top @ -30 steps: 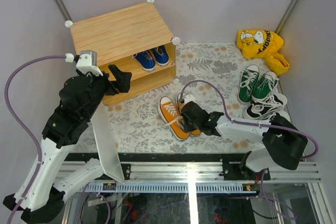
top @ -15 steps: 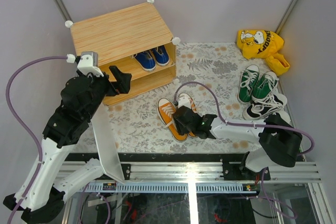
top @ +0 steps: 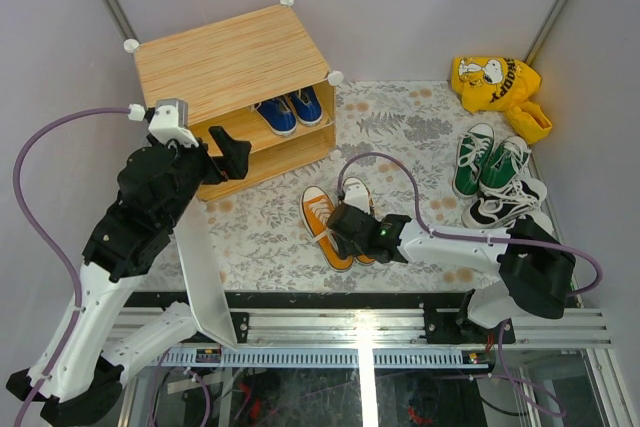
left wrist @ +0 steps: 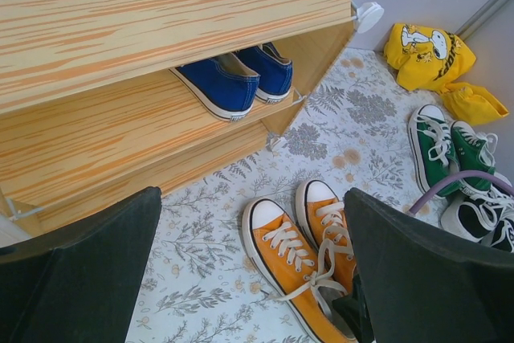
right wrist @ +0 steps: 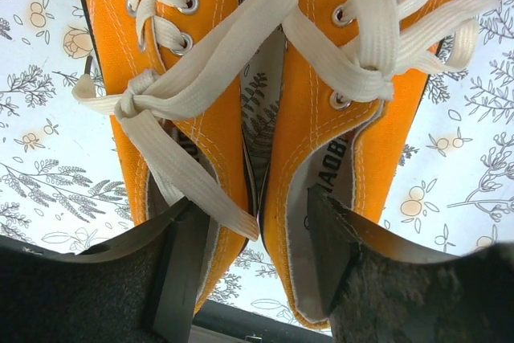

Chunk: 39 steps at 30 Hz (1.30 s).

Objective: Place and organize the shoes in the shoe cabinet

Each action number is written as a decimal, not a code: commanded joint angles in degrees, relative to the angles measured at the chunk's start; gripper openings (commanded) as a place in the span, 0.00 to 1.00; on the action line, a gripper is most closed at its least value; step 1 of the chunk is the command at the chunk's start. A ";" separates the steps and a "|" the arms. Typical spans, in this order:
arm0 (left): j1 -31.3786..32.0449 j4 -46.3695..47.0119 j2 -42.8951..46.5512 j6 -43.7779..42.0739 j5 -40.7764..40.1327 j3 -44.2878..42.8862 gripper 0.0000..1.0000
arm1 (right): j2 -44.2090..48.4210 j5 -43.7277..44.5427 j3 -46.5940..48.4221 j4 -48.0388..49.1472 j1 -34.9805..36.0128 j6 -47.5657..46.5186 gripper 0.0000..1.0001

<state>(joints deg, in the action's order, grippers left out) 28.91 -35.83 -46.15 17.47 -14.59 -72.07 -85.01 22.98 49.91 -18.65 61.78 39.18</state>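
Note:
The pair of orange shoes [top: 322, 217] lies on the floral mat in front of the shoe cabinet [top: 225, 62]. My right gripper [top: 352, 234] is at their heels [right wrist: 253, 222], with one finger inside each shoe. It is closing on the two inner walls, which are not yet pressed together. A pair of blue shoes [top: 288, 110] sits on the cabinet's upper shelf, and it also shows in the left wrist view [left wrist: 237, 78]. Green shoes [top: 488, 159] and black-and-white shoes [top: 505, 203] lie at the right. My left gripper [top: 225, 152] is open and empty in front of the cabinet's shelves.
The cabinet's white door panel [top: 200, 267] hangs open toward the near edge beside the left arm. A yellow dog-print bag [top: 495, 82] lies at the back right. The right arm's purple cable [top: 400, 172] arches over the mat.
My right gripper has opened and is now closing at the heels of the orange shoes, and the pair has shifted slightly. The left arm has not moved.

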 commanded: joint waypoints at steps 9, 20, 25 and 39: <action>0.36 0.68 -0.76 -1.09 -1.15 0.42 0.95 | -5.93 -0.16 -3.40 4.66 2.79 7.36 0.47; 0.39 -0.44 -2.38 -1.65 -0.66 -4.85 0.95 | 2.02 0.89 3.42 3.34 6.69 -7.61 0.00; 0.42 -1.54 -3.36 -1.86 -0.13 -8.88 0.95 | 3.12 -4.15 12.47 4.67 6.63 -15.58 0.00; 0.37 -5.49 -2.61 -3.24 -1.37 -15.10 0.95 | -15.20 -12.68 40.43 11.29 2.11 -24.27 0.00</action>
<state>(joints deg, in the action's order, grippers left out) 28.91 -40.12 -49.43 15.64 -15.14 -85.76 -96.62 11.86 82.24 -17.02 66.92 17.37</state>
